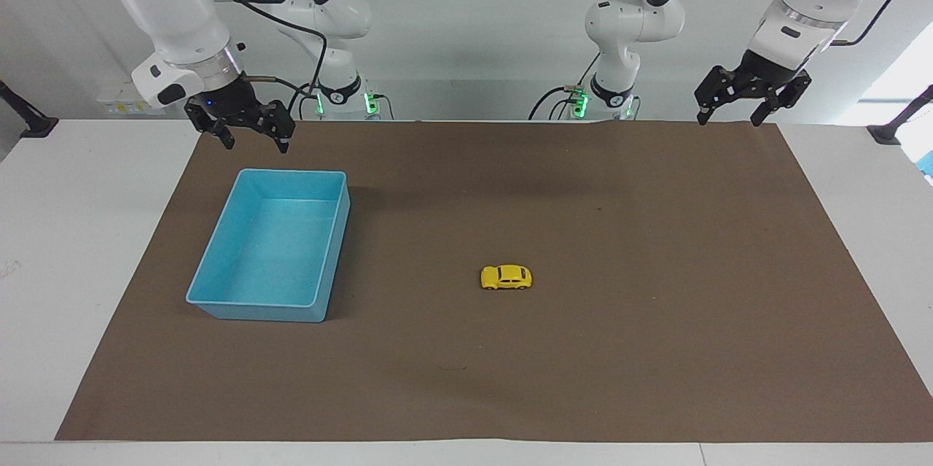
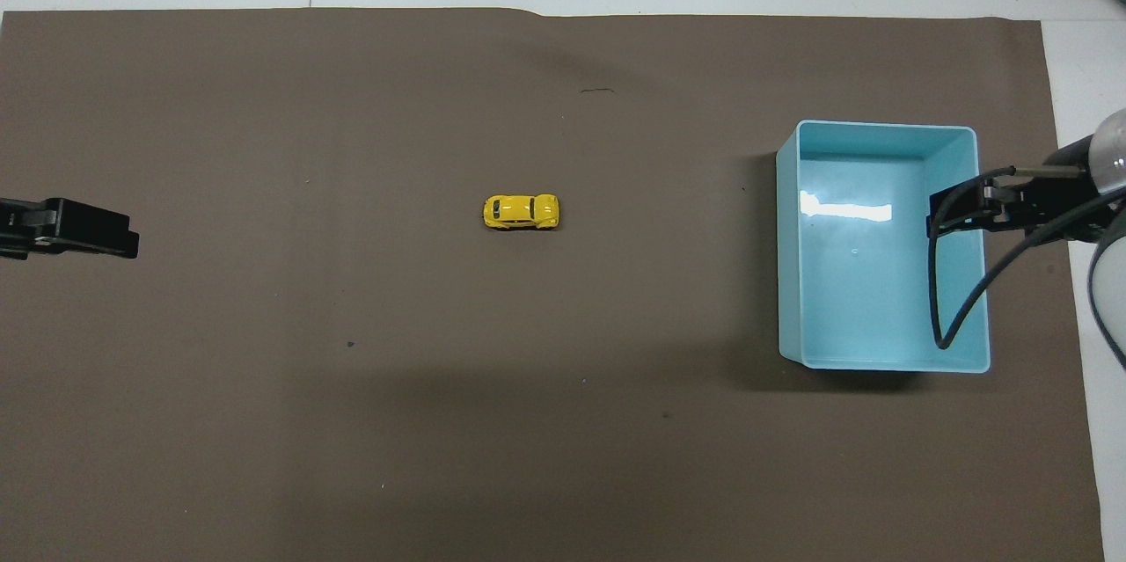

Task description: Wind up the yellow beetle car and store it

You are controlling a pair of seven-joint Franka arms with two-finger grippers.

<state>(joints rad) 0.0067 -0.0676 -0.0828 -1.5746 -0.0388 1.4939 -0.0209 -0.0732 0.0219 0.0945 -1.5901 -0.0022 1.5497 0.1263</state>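
Brown paper matting covers most of a white desk, with two white robot arms standing along one long edge.

Near the middle of the mat sits the yellow beetle car, a very small toy with a rounded body, dark windows and black wheels. It rests upright on its wheels, with its length running along the desk from one arm's end toward the other. Nothing touches it.

Toward the right arm's end of the desk stands a light blue bin, rectangular and open at the top, with nothing visible inside. The car is well apart from the bin. From overhead, the car and the bin lie at about the same reach from the robots.

The right pincer hangs in the air above the bin's outer side, its black fingers spread apart and holding nothing. From overhead only a part of it shows over the bin's outer wall, with a dark cable looping down.

The left pincer hangs raised over the mat at the left arm's end, its fingers also spread wide and empty. From overhead its black tip shows at the edge of the view. Both arms wait, well apart from the car.
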